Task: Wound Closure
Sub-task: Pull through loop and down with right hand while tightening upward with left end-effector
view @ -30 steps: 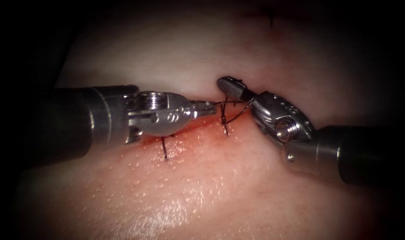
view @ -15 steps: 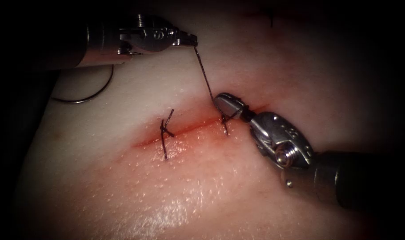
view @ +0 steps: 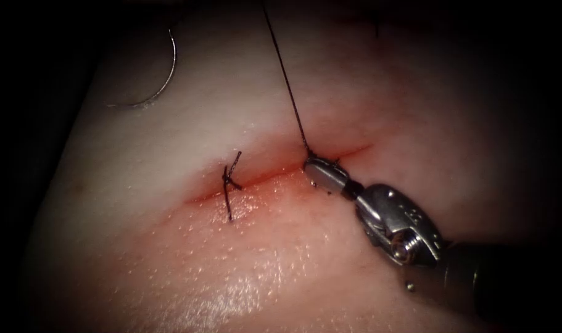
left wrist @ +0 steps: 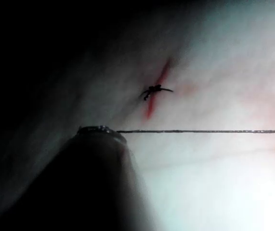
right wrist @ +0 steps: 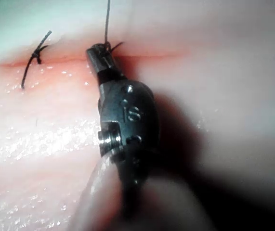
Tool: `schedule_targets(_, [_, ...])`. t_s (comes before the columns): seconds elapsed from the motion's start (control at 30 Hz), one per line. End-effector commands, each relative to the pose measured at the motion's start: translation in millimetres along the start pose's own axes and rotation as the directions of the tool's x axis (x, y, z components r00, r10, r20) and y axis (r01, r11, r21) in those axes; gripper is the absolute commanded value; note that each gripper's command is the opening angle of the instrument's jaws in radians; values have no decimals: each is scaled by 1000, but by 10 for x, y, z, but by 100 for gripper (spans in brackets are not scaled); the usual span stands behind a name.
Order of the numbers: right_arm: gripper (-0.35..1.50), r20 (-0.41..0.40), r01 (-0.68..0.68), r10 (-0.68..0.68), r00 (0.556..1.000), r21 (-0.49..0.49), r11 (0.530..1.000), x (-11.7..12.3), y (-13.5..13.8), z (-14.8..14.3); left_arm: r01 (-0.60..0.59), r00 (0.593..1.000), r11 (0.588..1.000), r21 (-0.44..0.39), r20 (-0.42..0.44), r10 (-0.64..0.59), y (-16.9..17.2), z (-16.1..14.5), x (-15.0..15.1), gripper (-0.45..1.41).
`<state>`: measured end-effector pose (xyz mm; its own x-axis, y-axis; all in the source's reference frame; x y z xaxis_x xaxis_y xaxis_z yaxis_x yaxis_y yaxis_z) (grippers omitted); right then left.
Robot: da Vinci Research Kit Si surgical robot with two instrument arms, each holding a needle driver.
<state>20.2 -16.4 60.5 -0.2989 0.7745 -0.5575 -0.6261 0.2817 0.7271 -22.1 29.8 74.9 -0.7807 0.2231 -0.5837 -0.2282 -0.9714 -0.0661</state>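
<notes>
Clenched right at the cut [view: 268, 176], on the short thread end by the new knot [view: 308, 154]: the right pincer [view: 316, 168]. Gripping the long thread [view: 287, 80] far up from the cut: the left pincer [left wrist: 98, 130], closed on it as far as can be told.

Thread pulled tight and straight, with its long line going from the knot at the cut up and a little left.

Lying loose on the tissue [view: 281, 265], well up and left of the cut, not poked in, held by nothing: the curved needle [view: 168, 80]. One end up, the other end down and left, with the round belly toward the cut. Cannot tell which end is the sharp one.

Could go wrong, at a guess:
- Pulling too hard could snap the thread or tear the soft edge of the cut.
- Letting the short end slip could leave the knot loose.
- Dragging the thread could tug the loose needle along the tissue toward the cut, or snag the older stitch [view: 231, 182] at the left part of the cut.
</notes>
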Motion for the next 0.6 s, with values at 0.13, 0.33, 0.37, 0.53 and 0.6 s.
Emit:
schedule_targets(0.13, [-35,-6,14,-14,1000,18,1000,-14,-5,2,8,1000,1000,18,-11,-8,-33,13,1,-45])
schedule_targets(0.33, [-35,-14,43,-42,999,43,998,-15,-5,-1,33,999,998,45,-10,-32,-53,17,-1,-45])
schedule_targets(0.37, [-35,-16,49,-48,999,49,998,-15,-6,-2,31,999,998,49,-10,-30,-56,18,-1,-45])
schedule_targets(0.53, [-35,-22,72,-71,997,62,995,-20,-3,-8,-25,1000,989,145,-3,26,-68,17,1,-45])
schedule_targets(0.6, [-35,-19,80,-78,997,66,995,-27,0,-13,-59,998,981,185,15,57,-74,16,2,-45])
